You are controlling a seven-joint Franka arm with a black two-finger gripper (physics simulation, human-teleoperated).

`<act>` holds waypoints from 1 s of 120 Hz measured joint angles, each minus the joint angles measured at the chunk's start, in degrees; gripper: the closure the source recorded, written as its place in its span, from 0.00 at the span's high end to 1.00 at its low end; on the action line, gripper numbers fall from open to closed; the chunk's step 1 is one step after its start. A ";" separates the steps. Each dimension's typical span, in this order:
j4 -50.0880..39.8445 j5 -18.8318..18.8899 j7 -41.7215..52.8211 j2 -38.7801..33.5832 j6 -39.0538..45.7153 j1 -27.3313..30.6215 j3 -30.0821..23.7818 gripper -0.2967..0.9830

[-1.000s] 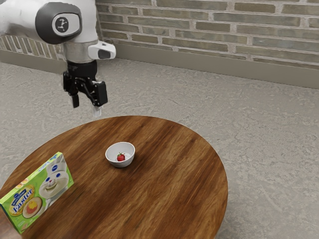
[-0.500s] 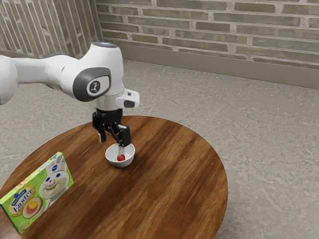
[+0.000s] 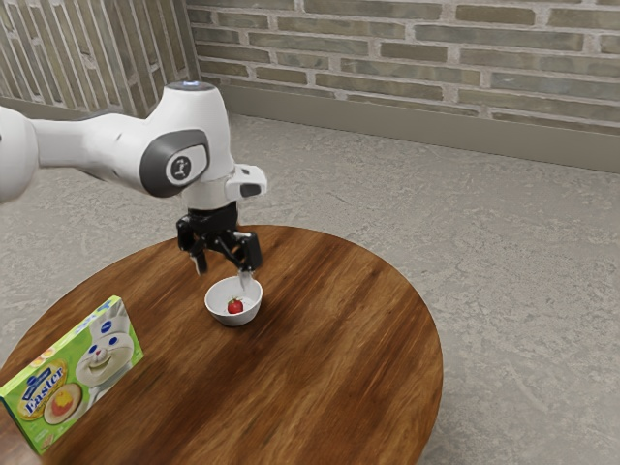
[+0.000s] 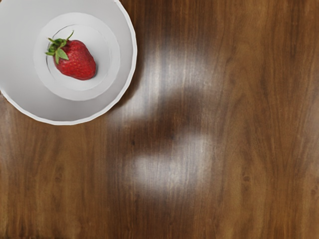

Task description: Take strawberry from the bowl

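the jaws are spread apart above the table [image 3: 339, 368], near the white bowl [image 3: 217, 311]. the strawberry [image 3: 234, 306] lies inside it, toward the table's far edge in the exterior view, well apart from the green box [image 3: 73, 373].

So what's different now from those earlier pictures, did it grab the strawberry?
Not yet. The arm has swung toward the exterior view's right and come lower, bringing its jaws from beyond the table's far edge to over the table, by the bowl. The jaws stand open, with nothing taken hold of. The strawberry, bowl and green box stayed put.
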 joint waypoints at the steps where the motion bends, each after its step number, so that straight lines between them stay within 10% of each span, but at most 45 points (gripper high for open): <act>1: -0.01 -0.13 -0.53 -0.01 0.13 -0.08 0.24 0.77; 62: 2.91 -1.82 -27.83 13.95 13.64 2.30 5.36 0.77; 120: 1.82 -1.98 -35.45 14.07 19.19 2.13 5.33 0.54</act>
